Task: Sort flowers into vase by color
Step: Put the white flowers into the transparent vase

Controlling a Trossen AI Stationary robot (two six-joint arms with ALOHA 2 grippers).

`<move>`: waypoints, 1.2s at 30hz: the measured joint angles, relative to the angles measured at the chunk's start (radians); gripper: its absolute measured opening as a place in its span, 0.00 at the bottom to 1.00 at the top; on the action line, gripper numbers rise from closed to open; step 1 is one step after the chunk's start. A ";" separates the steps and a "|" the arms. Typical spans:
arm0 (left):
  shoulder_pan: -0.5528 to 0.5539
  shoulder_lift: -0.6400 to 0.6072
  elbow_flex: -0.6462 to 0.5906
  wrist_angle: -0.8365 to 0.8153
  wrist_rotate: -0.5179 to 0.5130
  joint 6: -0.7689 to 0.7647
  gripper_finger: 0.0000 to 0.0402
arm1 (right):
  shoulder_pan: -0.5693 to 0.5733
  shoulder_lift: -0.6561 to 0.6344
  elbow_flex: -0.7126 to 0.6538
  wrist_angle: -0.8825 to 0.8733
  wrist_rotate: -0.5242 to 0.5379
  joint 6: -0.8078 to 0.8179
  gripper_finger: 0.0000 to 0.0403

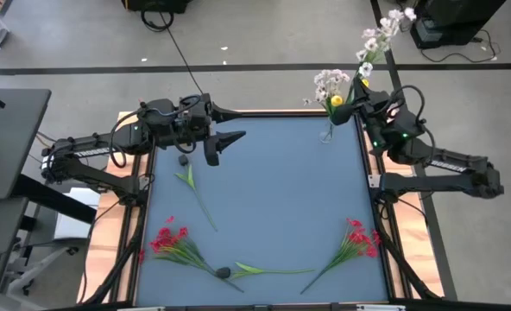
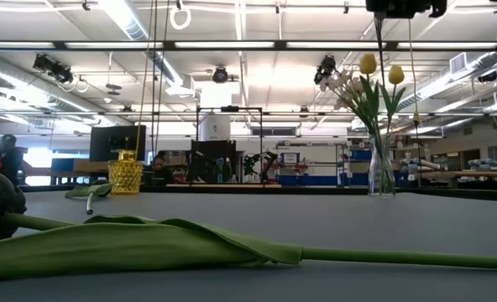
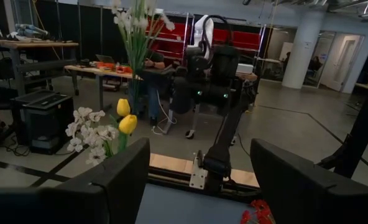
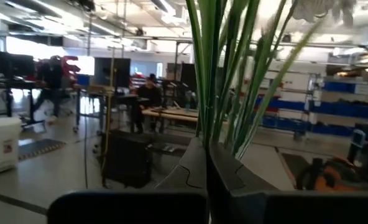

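Only the high view shows the whole grey-blue tabletop (image 1: pixel 264 190): two red-blossom sprays (image 1: pixel 171 243) (image 1: pixel 352 244) and two green stems (image 1: pixel 195 193) (image 1: pixel 268 271) lying loose. The low view alone reveals a yellow faceted vase (image 2: pixel 125 175); the clear glass vase (image 2: pixel 381 165) holds two yellow buds (image 2: pixel 368 64). The right claw (image 4: pixel 207 163) pinches green stems; the left claw (image 3: pixel 199 177) hangs spread.

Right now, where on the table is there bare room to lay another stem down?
The middle of the table is bare, between the left end effector, the vase and the red sprays. The strip under the vase along the right edge is free too. The near edge is crowded: red flowers at left, a dark bloom with its green stem, red flowers at right. A leafy stem lies left of centre.
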 joint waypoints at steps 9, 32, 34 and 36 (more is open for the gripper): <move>0.000 0.000 0.000 0.000 0.000 0.000 0.71 | -0.009 -0.039 -0.135 0.110 0.019 0.048 0.00; 0.000 0.000 0.000 0.000 0.000 0.000 0.71 | -0.040 -0.076 -0.421 0.356 -0.030 0.047 0.00; 0.000 0.000 0.000 0.000 0.000 0.000 0.71 | -0.067 -0.064 -0.431 0.393 -0.058 0.042 0.00; 0.000 0.000 0.000 0.000 0.000 0.000 0.71 | -0.100 -0.051 -0.432 0.423 -0.086 0.042 0.00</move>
